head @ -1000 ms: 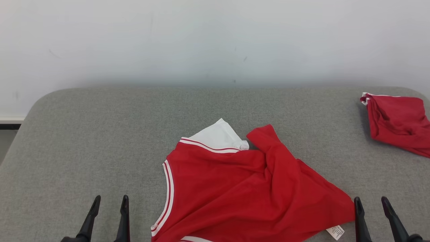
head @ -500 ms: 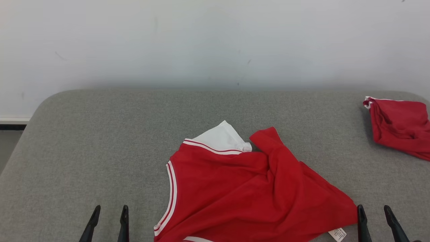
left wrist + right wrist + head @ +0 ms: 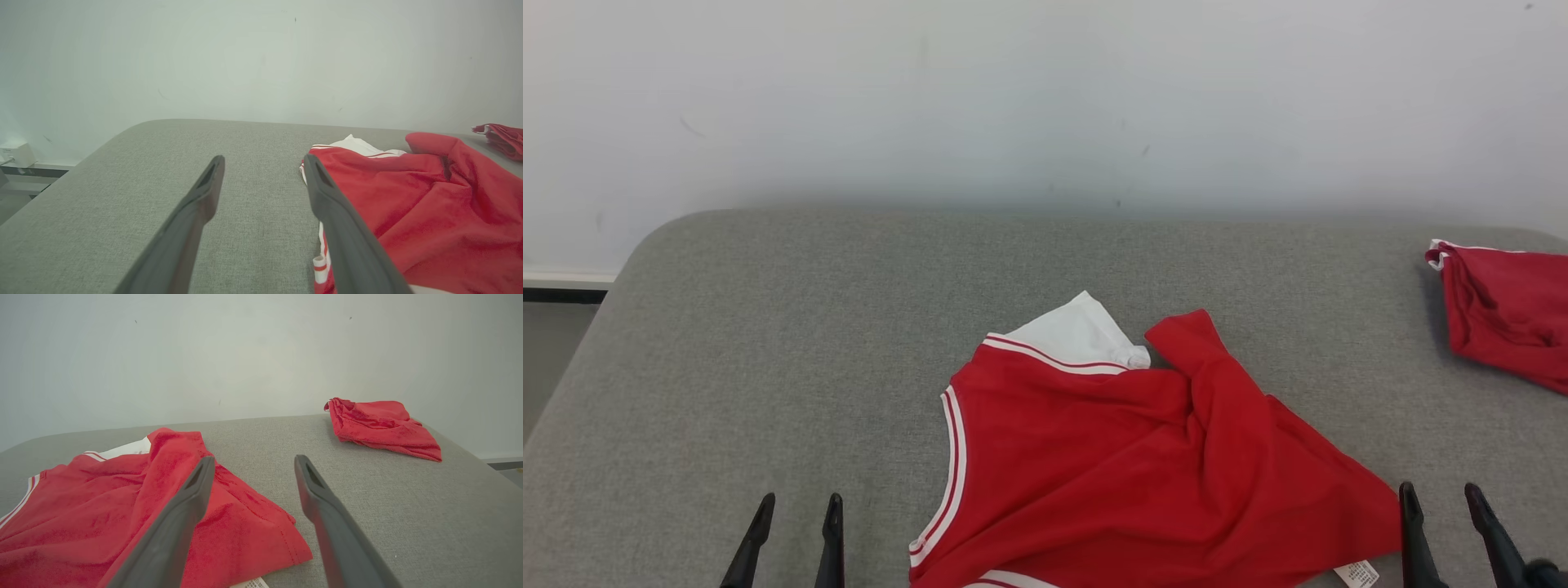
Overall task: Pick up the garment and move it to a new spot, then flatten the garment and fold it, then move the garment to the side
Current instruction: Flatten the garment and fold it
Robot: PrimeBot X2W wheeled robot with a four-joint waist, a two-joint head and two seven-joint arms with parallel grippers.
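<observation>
Item: red garment [image 3: 1111, 457], white-trimmed, lying crumpled at the near middle of the grey desk [image 3: 768, 327]. The left tool [image 3: 800, 500] and right tool [image 3: 1439, 490] flank it, both spread and empty. Risk: a pinch into the bunched folds may catch one layer only, lifting it twisted. Its near hem is cut off by the frame edge, and the second red garment [image 3: 1503, 327], far right, is partly cropped.
</observation>
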